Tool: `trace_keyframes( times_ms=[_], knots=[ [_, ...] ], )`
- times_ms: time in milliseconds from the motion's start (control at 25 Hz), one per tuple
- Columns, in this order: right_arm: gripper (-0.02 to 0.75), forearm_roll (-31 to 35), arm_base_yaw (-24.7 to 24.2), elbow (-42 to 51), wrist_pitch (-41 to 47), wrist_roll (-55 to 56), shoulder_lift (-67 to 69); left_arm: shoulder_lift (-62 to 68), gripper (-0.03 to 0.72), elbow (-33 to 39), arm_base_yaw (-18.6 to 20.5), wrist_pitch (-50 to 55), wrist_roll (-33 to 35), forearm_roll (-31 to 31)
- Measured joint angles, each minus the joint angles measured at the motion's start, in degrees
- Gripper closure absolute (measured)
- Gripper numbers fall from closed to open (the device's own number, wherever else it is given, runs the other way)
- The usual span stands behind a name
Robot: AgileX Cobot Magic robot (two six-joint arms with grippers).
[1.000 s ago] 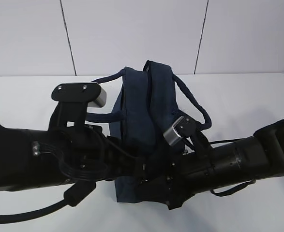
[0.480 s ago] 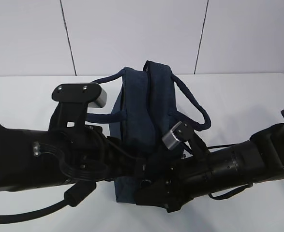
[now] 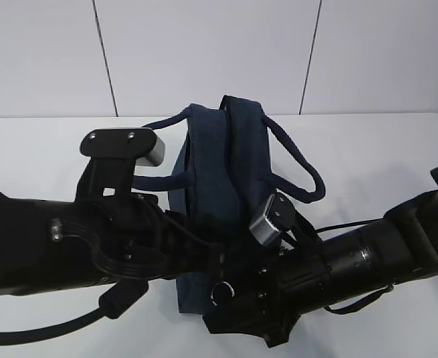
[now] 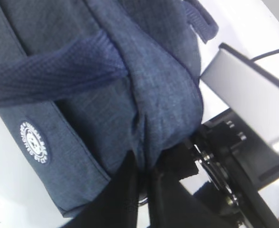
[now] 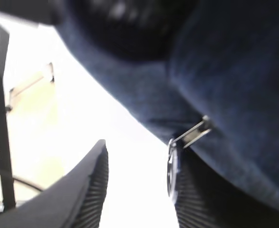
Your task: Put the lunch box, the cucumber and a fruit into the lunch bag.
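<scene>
Pincer (image 5: 139,190) beside zip ring (image 5: 171,170), wrist and exterior views

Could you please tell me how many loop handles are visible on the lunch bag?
2. One handle loops out on the right of the lunch bag; the other handle shows at its left, partly hidden behind the left arm.

Dark navy lunch bag (image 3: 217,179) upright on the table — handles slack, silver ring pull (image 5: 171,173) hanging.

Behind the white table (image 3: 368,149) we note a pale grey panelled wall (image 3: 204,52); two dark seams (image 3: 104,56) divide it. Above the table, light falls evenly, without hard shadows.
</scene>
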Motion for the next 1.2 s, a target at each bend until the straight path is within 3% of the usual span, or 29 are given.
trace_keyframes(
  times_ms=[480,800,1200],
  knots=[
    [0.423,3.8,0.0,0.0,0.0,-3.0,0.1,0.0,0.685,0.0,0.0,-0.1,0.0,0.0],
    [0.491,4.1,0.0,0.0,0.1,-3.1,0.1,0.0,0.685,0.0,0.0,-0.3,0.0,0.0],
    [0.498,4.1,0.0,0.0,0.1,-3.1,0.1,0.0,0.685,0.0,0.0,-0.3,0.0,0.0]
  ],
)
